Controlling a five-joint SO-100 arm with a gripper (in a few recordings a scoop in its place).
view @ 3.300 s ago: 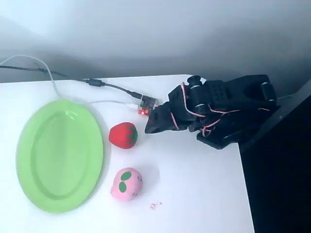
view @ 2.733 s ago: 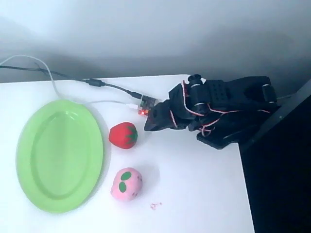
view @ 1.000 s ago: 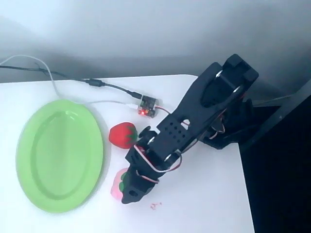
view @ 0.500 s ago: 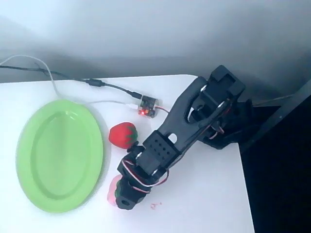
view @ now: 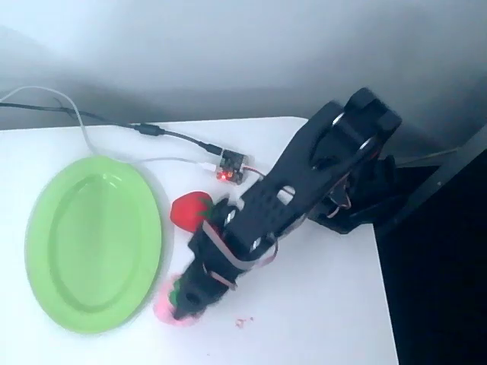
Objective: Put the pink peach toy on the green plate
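Overhead view: the black gripper [view: 185,303] sits directly over the pink peach toy [view: 166,310], which it holds above the white table [view: 319,304] just beside the lower right rim of the green plate [view: 91,243]. Finger spread cannot be told. A red strawberry toy [view: 188,211] lies near the arm.

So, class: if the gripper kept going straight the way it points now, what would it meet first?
Most likely the white table; the pink peach toy is already held in the gripper. Depth is hard to judge from above. The green plate lies just beyond.
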